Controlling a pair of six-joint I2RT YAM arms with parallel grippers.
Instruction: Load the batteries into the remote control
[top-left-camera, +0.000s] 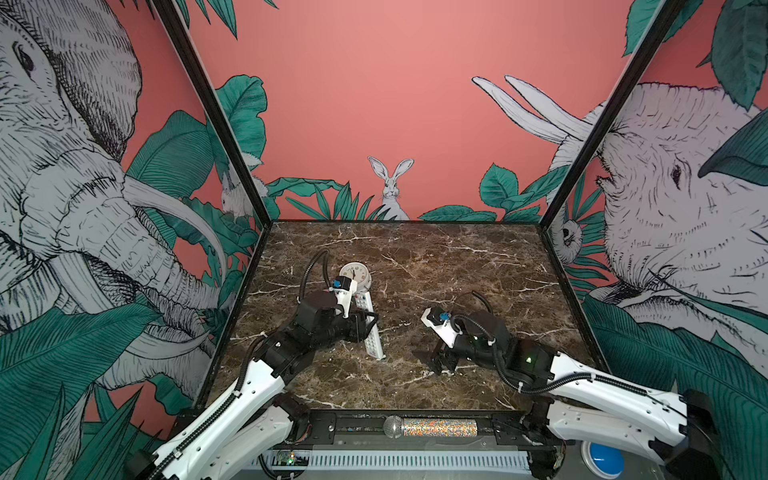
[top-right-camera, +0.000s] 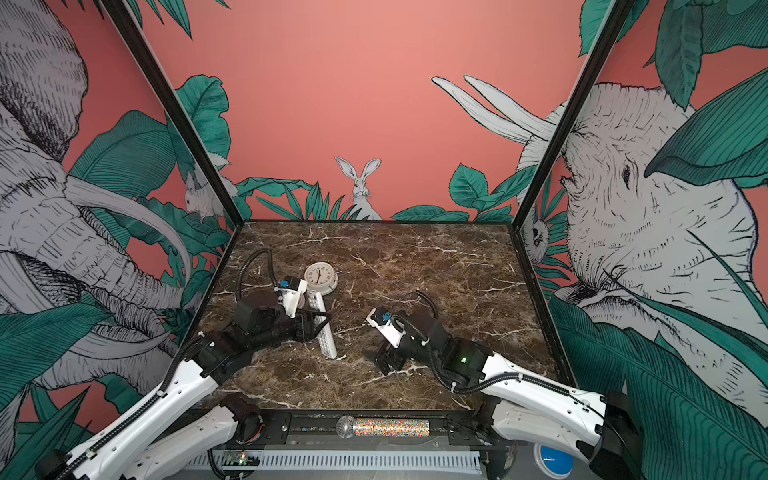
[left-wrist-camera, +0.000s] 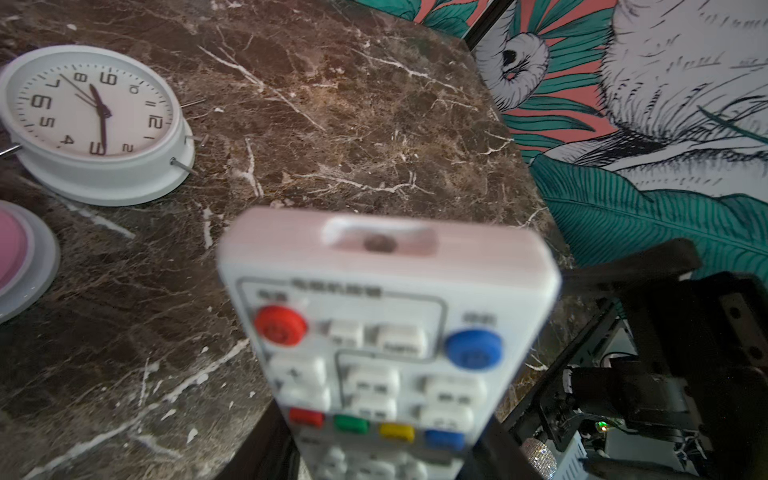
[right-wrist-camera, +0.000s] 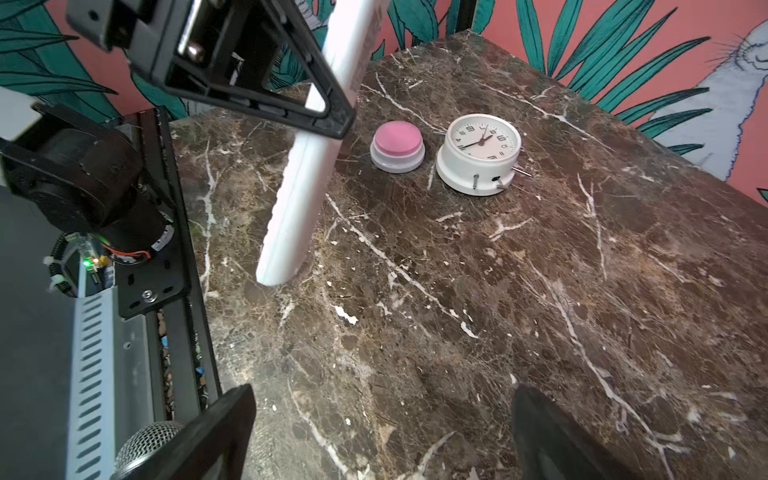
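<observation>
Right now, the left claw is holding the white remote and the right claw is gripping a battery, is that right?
Not quite. The left claw does hold the white remote, but the right claw is open and empty: the right wrist view shows its fingers apart with only bare table between them.

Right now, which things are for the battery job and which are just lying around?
For the job: remote control, gripped by the left gripper; no batteries in sight.
Just lying about: white clock, pink push button, glittery microphone.
</observation>
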